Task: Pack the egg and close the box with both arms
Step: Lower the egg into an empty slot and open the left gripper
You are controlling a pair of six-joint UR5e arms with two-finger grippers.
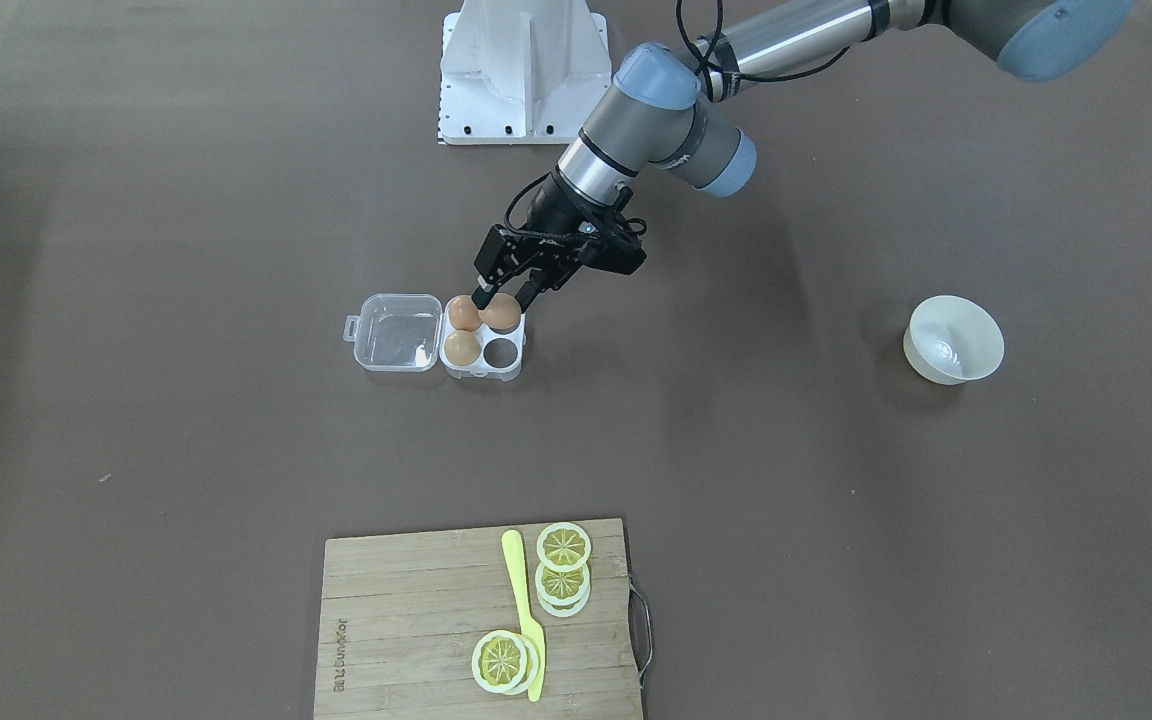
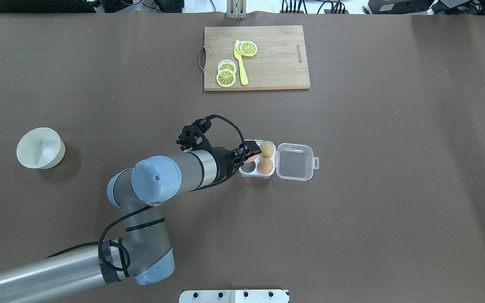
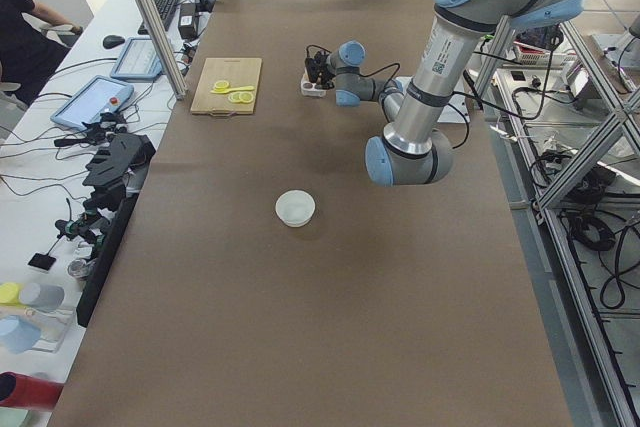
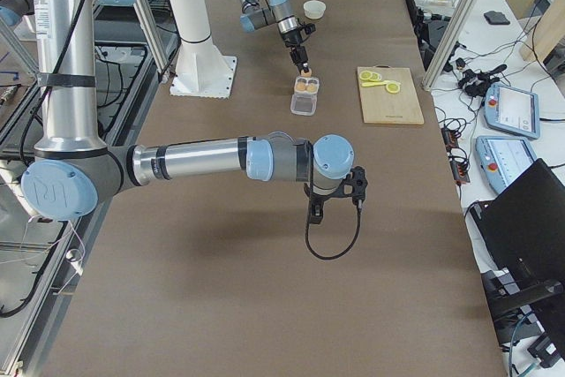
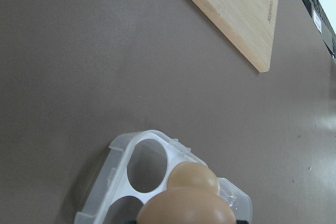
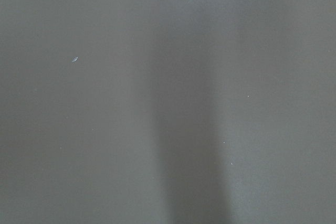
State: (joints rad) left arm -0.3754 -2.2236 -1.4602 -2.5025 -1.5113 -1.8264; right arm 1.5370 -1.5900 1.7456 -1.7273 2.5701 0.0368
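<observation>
Brown egg [image 1: 502, 316] in gripper [image 1: 503, 298] (above box [image 1: 481, 372])

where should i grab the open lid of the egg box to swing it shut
Grip the small tab on the lid's free edge, approaching from the robot's right, opposite the hinge. It lies open and flat, so only the tab sticks out.

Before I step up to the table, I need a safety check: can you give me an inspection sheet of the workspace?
Surface: brown table, no spills seen.
Job's things: box open, two other eggs seated, two cells empty; egg in left pincer.
Clutter: bowl; cutting board with lemon slices, yellow knife.
Pincers: left pincer shut on egg; right pincer above bare table, state unclear.
Cables: black loops at both pincers.
Surroundings: tablet, keyboard beside table.
</observation>
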